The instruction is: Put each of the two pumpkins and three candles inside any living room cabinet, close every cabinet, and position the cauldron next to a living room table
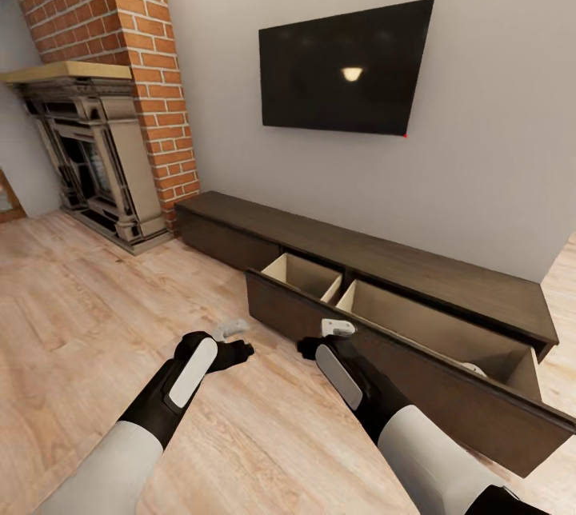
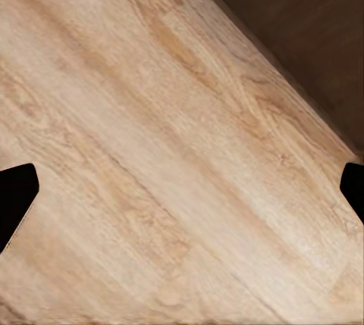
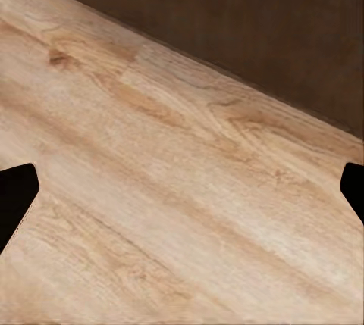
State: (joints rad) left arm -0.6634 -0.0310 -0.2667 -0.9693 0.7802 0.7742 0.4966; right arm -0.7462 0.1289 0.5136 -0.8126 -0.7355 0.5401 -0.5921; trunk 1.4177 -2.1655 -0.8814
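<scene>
The cabinet [image 1: 416, 259], a long low dark-brown unit, runs along the wall under the TV. Its wide drawer [image 1: 400, 355] is pulled out, showing pale beige compartments. A small pale object [image 1: 473, 369] lies at the drawer's right end, too small to identify. My left gripper [image 1: 234, 337] hovers over the floor just left of the drawer front. My right gripper [image 1: 334, 331] is at the drawer's front edge. Both are open and empty, with the fingertips [image 2: 15, 196] [image 3: 15, 196] spread wide over floorboards beside the dark cabinet front [image 2: 303, 29] [image 3: 227, 14]. The pumpkins, candles, cauldron and table are out of view.
A brick chimney [image 1: 136, 59] with a dark fireplace [image 1: 88, 163] stands at the left. A black TV [image 1: 344, 67] hangs on the grey wall above the cabinet. Wooden floor [image 1: 96, 299] stretches open on the left and in front.
</scene>
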